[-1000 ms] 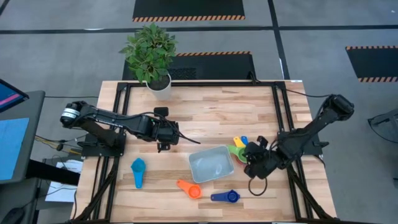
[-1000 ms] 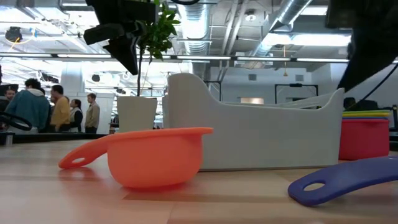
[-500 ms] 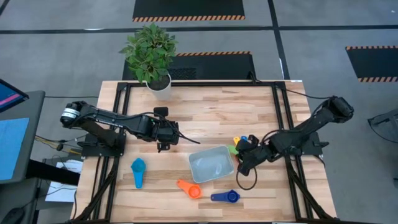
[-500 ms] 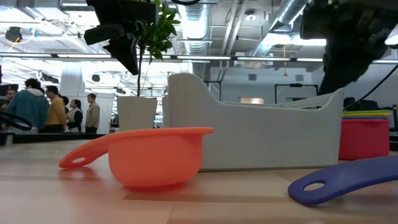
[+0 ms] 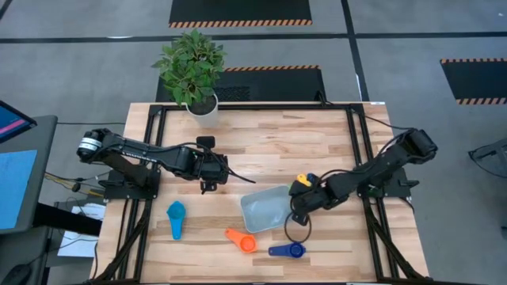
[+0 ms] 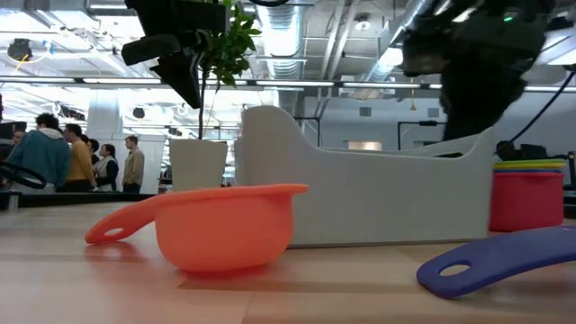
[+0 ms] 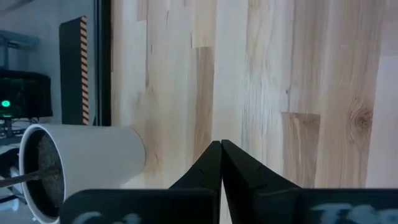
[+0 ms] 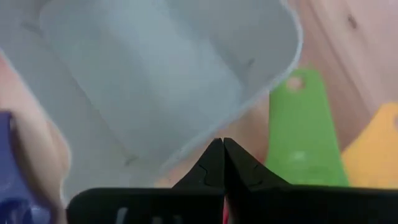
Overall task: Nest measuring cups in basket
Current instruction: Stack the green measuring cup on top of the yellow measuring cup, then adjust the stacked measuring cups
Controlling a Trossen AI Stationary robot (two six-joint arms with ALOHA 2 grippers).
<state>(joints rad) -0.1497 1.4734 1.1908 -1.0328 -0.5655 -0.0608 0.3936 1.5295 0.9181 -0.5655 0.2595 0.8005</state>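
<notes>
The right gripper (image 5: 299,199), fingers pressed together and empty, hung just beside the basket (image 5: 265,212); it risked knocking the nearby stacked cups (image 5: 303,182).

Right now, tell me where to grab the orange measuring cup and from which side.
Grip the orange measuring cup by its short flat handle, coming straight down with a tool. The cup sits upright and alone on the table, handle pointing away from the basket, so the handle is clear. The bowl looks too round and wide for a steady pinch.
</notes>
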